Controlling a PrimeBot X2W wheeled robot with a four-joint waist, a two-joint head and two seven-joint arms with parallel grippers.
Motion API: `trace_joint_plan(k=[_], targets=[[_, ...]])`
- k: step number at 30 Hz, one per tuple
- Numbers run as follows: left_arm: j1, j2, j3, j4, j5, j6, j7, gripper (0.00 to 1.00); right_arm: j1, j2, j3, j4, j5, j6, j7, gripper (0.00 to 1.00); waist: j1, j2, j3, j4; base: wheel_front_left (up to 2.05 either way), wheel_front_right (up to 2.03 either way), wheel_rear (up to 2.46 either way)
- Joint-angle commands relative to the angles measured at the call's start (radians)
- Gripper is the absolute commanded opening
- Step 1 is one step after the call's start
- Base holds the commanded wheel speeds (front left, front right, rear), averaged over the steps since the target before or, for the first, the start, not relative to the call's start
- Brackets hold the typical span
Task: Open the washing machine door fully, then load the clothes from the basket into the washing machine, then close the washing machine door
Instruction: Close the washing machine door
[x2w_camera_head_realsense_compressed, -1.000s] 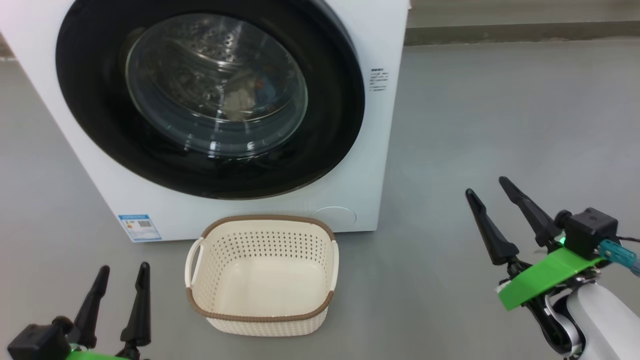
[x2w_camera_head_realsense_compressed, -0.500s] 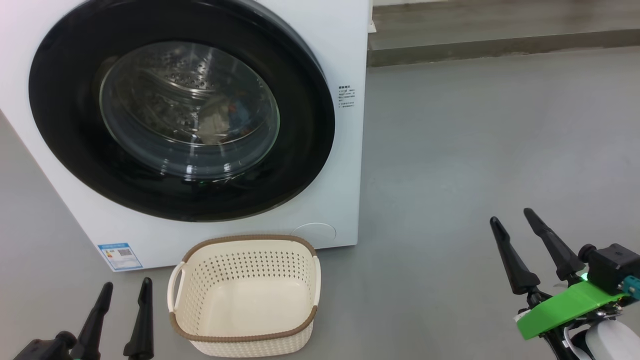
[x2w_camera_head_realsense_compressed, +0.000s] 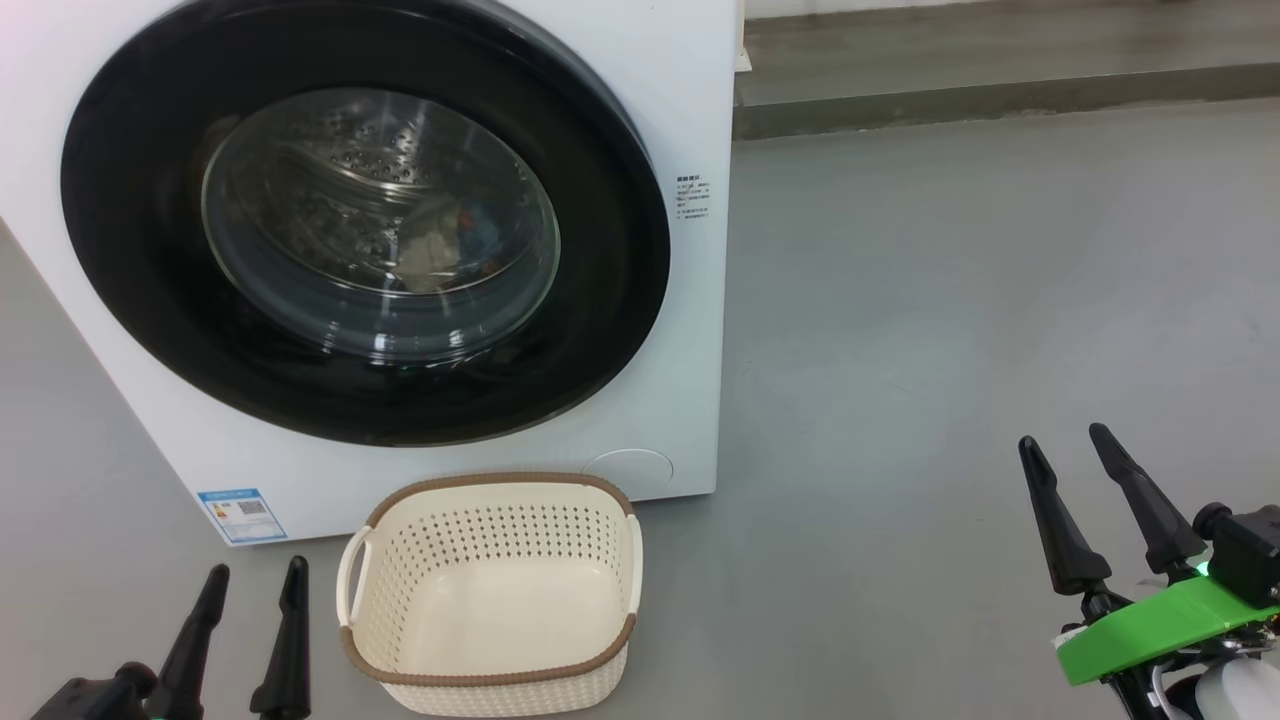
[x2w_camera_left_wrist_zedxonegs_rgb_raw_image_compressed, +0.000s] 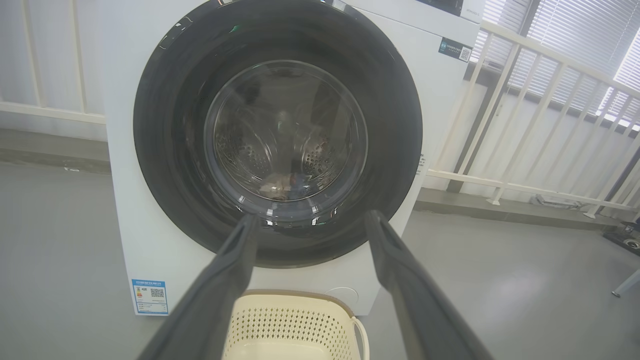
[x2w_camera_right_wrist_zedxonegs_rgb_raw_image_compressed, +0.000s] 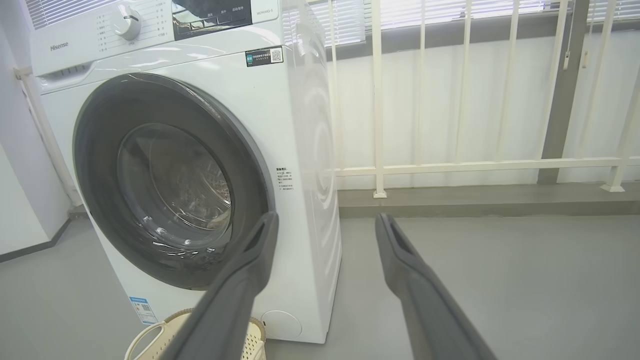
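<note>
Since the washing machine door looks shut, its black rim lying flush against the white front of the washing machine, and the clothes show as a small cream and blue heap low behind the glass bowl, the step in hand is, by my reading, the last one: making sure of the closure and coming away cleanly. The basket stands empty on the floor, just before the machine's lower front edge. The left tool hangs just beside the basket's left side, fingers moderately parted and holding nothing. The right tool is well apart over bare floor to the right, likewise spread and empty. Whether the latch is truly engaged cannot be told from these views, so doing this well means judging the seam round the rim, which the right wrist view shows fairly even. If a push is wanted, it should land on the black rim rather than the glass, squarely and gently, with the fingers brought together first so that neither tip skids on the glossy surface. The left arm should rise clear of the basket before reaching, lest it knock it along the floor.
</note>
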Motion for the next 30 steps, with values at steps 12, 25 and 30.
trace_joint_plan(k=[12,25,30], targets=[[-0.027,0.023,0.045,-0.02,0.012,0.001,-0.006,1.0,0.009,-0.008,-0.004,-0.026,-0.013,-0.003,-0.005,1.0,0.0,0.0,-0.001,0.013,0.0,0.0,0.0],[-0.025,0.016,0.053,-0.023,0.01,0.001,-0.006,1.0,0.009,-0.009,-0.003,-0.021,-0.011,-0.003,-0.005,1.0,0.0,0.0,-0.002,0.015,0.0,0.0,0.0],[-0.025,0.014,0.055,-0.022,0.008,0.001,-0.006,1.0,0.008,-0.008,-0.002,-0.02,-0.011,-0.003,-0.005,1.0,0.0,0.0,-0.001,0.016,0.0,0.0,0.0]])
